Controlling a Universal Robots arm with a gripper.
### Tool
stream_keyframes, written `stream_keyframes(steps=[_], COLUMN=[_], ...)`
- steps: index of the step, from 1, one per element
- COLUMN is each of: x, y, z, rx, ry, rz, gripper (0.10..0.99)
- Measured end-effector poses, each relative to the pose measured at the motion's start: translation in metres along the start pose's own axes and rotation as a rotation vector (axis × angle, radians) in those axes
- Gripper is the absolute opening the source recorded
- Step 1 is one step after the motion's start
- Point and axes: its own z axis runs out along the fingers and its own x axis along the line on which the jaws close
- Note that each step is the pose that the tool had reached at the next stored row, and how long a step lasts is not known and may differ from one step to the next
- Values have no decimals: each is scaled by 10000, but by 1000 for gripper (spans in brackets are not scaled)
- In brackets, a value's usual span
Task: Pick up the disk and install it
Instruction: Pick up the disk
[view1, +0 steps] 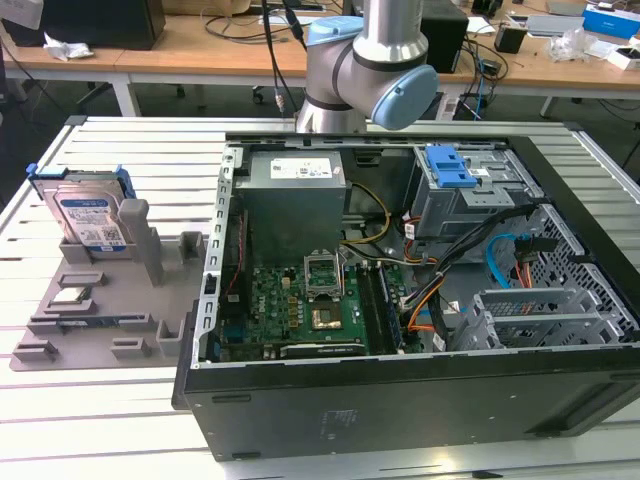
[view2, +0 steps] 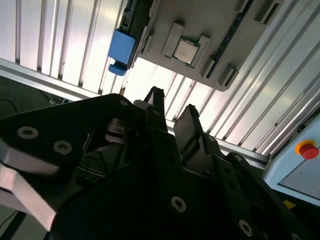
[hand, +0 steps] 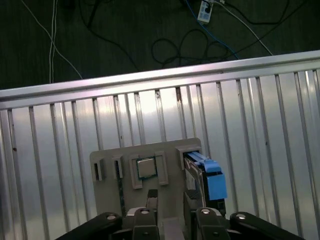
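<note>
One disk (view1: 88, 218): upright in grey fixture (view1: 100, 345), nine o'clock from computer case (view1: 400, 400); blue-white label, print illegible.
Gripper (view2: 172, 107): fingers apart, holding nothing.

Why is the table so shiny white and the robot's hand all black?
Second wrist view: light glares off the ribbed metal table, so the gripper in front looks like a black shape. First wrist view: the table shines in streaks. Exterior view: even light, the disk looks clear.
</note>
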Motion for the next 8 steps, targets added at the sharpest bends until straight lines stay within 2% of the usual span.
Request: stream_keyframes(steps=[2, 4, 6, 8], x=[0, 0, 0, 0], y=[0, 0, 0, 0], z=[0, 0, 0, 0], rx=[0, 0, 0, 0], ry=[0, 0, 0, 1], rz=[0, 0, 0, 0], gripper=[475, 475, 600, 600])
